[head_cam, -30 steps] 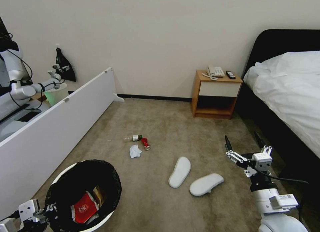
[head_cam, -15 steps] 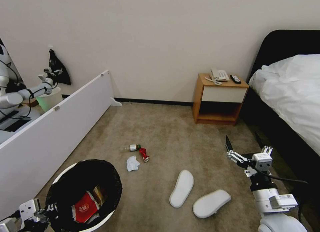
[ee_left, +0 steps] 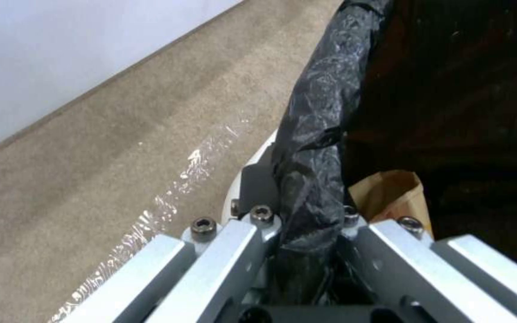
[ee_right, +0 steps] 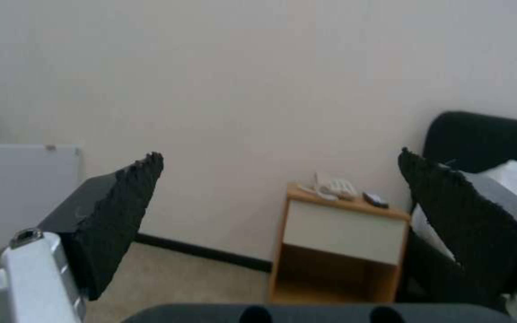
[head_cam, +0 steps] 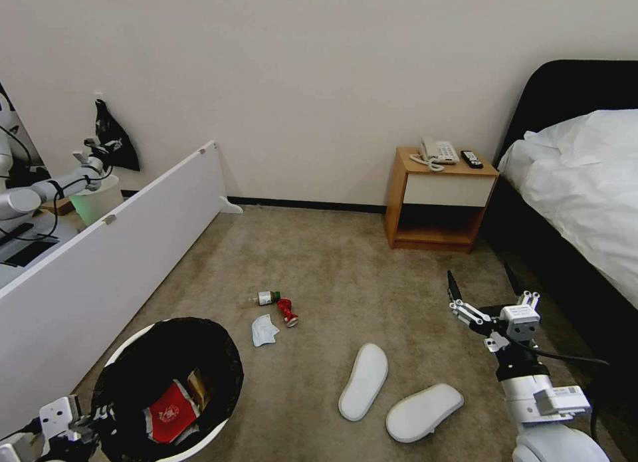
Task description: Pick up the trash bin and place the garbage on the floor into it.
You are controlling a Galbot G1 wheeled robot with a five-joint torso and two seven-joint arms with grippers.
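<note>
The trash bin (head_cam: 223,355), white with a black bag over its rim, hangs low at my left. My left gripper (head_cam: 90,425) is shut on the trash bin rim (ee_left: 324,112), and the left gripper (ee_left: 303,215) pinches the bag there. Inside lie a red-white carton (head_cam: 169,412) and a brown paper bag (head_cam: 198,387); that paper bag (ee_left: 393,197) sits close to the pinch. On the floor (head_cam: 345,276) lie a clear bottle (head_cam: 268,297), a crushed red can (head_cam: 288,312), a white mask (head_cam: 264,330) and two white slippers (head_cam: 363,381) (head_cam: 424,403). My right gripper (head_cam: 480,282) hangs open above the carpet, right of the slippers, and the right gripper (ee_right: 279,157) holds nothing.
A long white panel (head_cam: 113,262) stands along the left. Behind it another robot arm reaches over a pale bin (head_cam: 96,196). A wooden nightstand (head_cam: 442,199) with a phone stands against the far wall, and a bed (head_cam: 585,183) runs along the right.
The whole picture has shifted, so the camera moved: the litter and slippers now sit lower and the nightstand farther right. Both grippers keep their places and states.
</note>
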